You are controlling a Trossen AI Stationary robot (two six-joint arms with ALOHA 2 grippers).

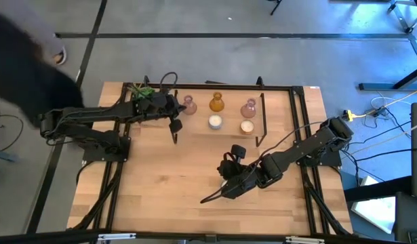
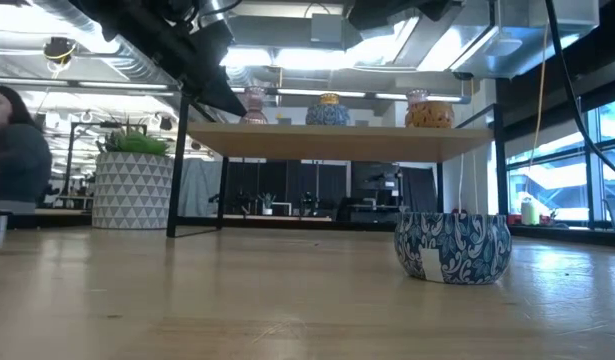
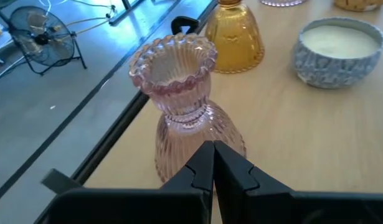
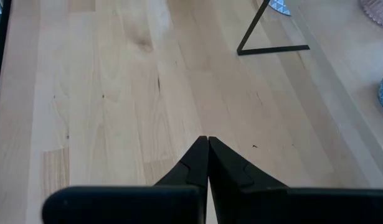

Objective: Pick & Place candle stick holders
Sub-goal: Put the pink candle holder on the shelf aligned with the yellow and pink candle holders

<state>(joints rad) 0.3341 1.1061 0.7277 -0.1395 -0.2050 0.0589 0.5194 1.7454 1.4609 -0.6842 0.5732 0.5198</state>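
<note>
A: Where's the left gripper (image 3: pixel 212 163)?
B: Up at the back of the table (image 1: pixel 194 196), fingers (image 3: pixel 197 168) shut w/ nothing between them, tips just in front of a pink holder (image 3: pixel 182 106). Can't tell if they touch it. High view puts that gripper beside the plant (image 1: pixel 142 91), holder right next to it.

A: And the rest of the holders?
B: All on a raised shelf (image 2: pixel 337 142) at the back. High view: amber holder (image 1: pixel 217 103) mid, 2nd pink holder (image 1: pixel 249 108) to its right, two white votives (image 1: pixel 215 122) just in front of them. Left wrist view shows the amber one just behind the pink one, and a patterned blue-white votive w/ cream wax nearby.

A: Anything down on the table itself?
B: Low view shows one blue-patterned votive (image 2: pixel 453 247) on the table, below shelf level.

A: Right gripper (image 4: pixel 208 152)?
B: Well above bare table, center-right, well apart from the holders. Fingers closed, empty.

A: Anyone around?
B: A person (image 2: pixel 12 150) at the far left in the low view, beyond the table.
</note>
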